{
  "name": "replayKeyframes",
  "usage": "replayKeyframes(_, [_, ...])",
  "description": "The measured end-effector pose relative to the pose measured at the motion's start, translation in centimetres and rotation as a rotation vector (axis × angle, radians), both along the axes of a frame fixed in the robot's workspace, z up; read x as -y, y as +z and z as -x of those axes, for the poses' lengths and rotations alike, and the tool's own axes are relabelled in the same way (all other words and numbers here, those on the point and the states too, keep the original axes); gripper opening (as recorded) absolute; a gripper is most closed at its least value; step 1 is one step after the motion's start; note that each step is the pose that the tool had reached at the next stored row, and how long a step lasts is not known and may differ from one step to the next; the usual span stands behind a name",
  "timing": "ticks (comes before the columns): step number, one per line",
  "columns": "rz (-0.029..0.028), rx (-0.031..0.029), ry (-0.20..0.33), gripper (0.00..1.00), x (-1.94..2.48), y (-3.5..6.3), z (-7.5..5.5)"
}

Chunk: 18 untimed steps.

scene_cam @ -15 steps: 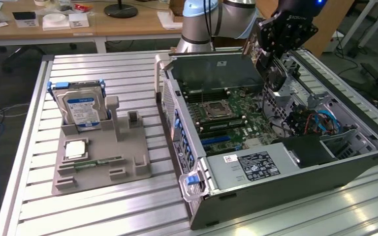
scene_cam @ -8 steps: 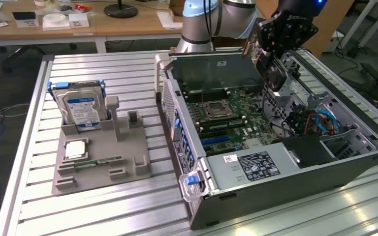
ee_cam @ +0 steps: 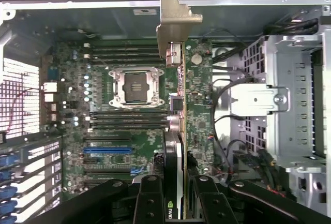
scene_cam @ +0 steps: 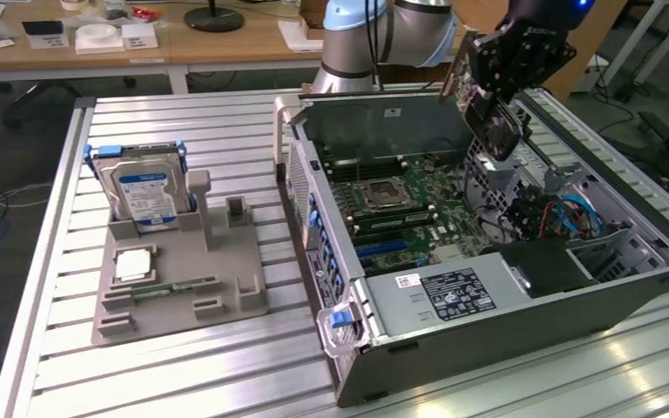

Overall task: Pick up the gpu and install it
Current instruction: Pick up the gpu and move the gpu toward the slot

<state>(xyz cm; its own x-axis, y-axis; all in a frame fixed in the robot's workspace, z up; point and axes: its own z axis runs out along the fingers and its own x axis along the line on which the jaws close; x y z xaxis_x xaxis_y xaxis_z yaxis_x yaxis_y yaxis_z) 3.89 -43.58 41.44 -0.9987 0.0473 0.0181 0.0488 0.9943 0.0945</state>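
Above the motherboard, the tool grips the gpu edge-on.

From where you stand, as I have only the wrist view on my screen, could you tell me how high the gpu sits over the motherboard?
Observer: The gpu hangs from the gripper up near the rim of the computer case, apparently clear of the motherboard, not seated.
Operator: Thank you; is anything beside the case?
Observer: Yes, a grey holder lies on the table to the exterior view's left of it.
Operator: Does it carry anything?
Observer: A hard drive with a blue label stands upright in it.
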Motion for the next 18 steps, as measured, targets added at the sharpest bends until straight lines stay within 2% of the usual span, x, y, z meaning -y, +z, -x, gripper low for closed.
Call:
replayKeyframes(7, [-0.0001,-0.0015,0.0,0.27,0.0,-0.01,-2.5])
replayKeyframes(18, [-0.0002,-0.0017,0.0,0.27,-0.01,-0.02,-4.3])
